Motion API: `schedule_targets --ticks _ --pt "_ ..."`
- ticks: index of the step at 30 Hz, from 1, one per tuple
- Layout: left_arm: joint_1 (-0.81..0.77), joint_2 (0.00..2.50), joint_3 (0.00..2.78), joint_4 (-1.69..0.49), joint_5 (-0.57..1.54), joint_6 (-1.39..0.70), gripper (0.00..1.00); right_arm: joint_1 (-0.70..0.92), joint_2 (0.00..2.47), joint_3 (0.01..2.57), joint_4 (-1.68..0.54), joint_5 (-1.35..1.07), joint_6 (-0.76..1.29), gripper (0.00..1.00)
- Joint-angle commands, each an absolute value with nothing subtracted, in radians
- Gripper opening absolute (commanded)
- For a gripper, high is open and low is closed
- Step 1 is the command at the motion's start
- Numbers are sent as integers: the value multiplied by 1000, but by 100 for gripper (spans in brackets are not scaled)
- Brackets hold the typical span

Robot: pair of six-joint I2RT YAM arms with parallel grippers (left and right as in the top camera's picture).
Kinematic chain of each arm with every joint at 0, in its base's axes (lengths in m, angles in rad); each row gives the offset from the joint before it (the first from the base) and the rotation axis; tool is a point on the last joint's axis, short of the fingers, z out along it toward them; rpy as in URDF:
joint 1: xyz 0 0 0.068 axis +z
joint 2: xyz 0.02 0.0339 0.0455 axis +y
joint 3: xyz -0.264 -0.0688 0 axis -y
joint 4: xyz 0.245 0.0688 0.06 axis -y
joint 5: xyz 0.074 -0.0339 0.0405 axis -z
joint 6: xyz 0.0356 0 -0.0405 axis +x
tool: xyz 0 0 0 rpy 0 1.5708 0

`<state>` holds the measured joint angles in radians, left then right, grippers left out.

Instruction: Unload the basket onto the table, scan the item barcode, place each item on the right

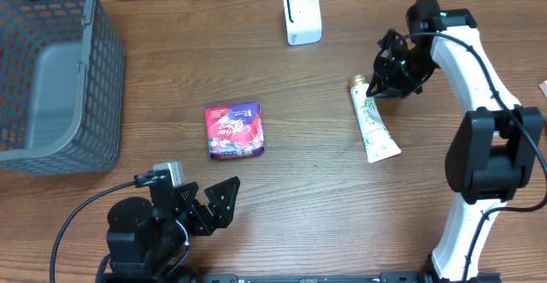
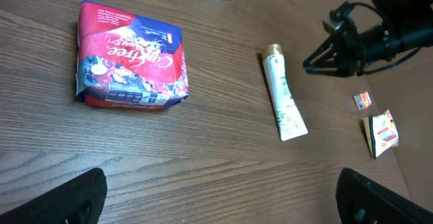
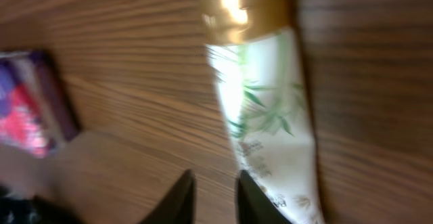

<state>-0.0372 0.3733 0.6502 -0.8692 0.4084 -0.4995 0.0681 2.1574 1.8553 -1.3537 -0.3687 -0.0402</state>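
Left end effector (image 1: 214, 202) low in the overhead view, jaws wide, empty. Right end effector (image 1: 376, 82) hangs at the gold cap of the leaf-printed tube (image 1: 373, 125), which lies flat on the counter (image 1: 299, 189), well apart from the white scanner (image 1: 302, 15).

Left wrist: Carefree liner packet (image 2: 128, 55) lies left of the tube.

Right wrist: fingertips (image 3: 181, 197) narrowly parted, nothing between them, just beside the tube body.

Judgement: straddle mid-body squarely before closing, then present the barcode face to the scanner.
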Motion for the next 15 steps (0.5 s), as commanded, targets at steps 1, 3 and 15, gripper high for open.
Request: schedule_targets --ticks 1,3,15 --pt "-33 369 656 -868 415 -509 100 144 2144 1858 -1378 -97 57 43" --pt "-33 369 656 -868 415 -509 100 182 2144 1856 -1385 -22 110 59" --pt "-33 369 656 -868 415 -509 100 348 2157 1748 -1238 314 295 84"
